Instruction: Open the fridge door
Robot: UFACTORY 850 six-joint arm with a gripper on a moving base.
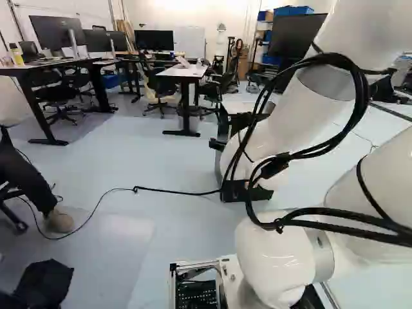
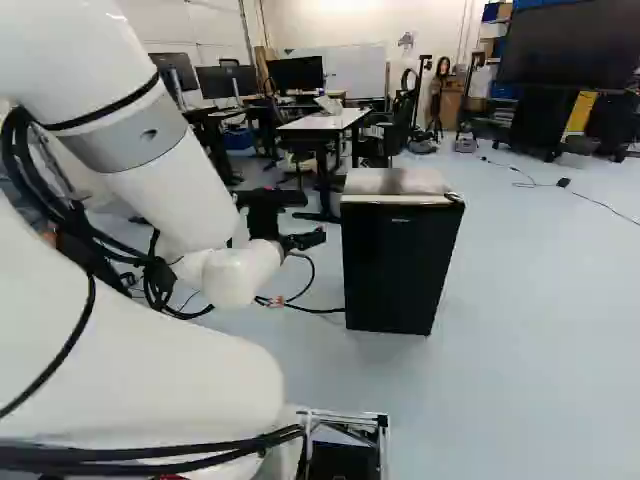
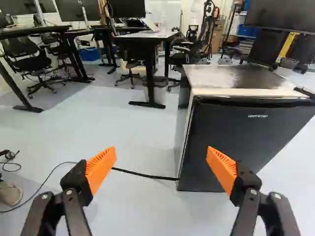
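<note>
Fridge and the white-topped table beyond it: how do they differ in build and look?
The fridge is a solid box with a shut black door; the table has open space beneath its top. The fridge stands nearer the arm, the table farther off. Both pair a lighter top with dark parts below and stand on the floor.

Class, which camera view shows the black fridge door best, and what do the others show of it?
The right base view: the whole fridge door shows, uncovered. The wrist view is closer, but one orange pad covers part. In the left base view the arm blocks much and I cannot make the door out.
</note>
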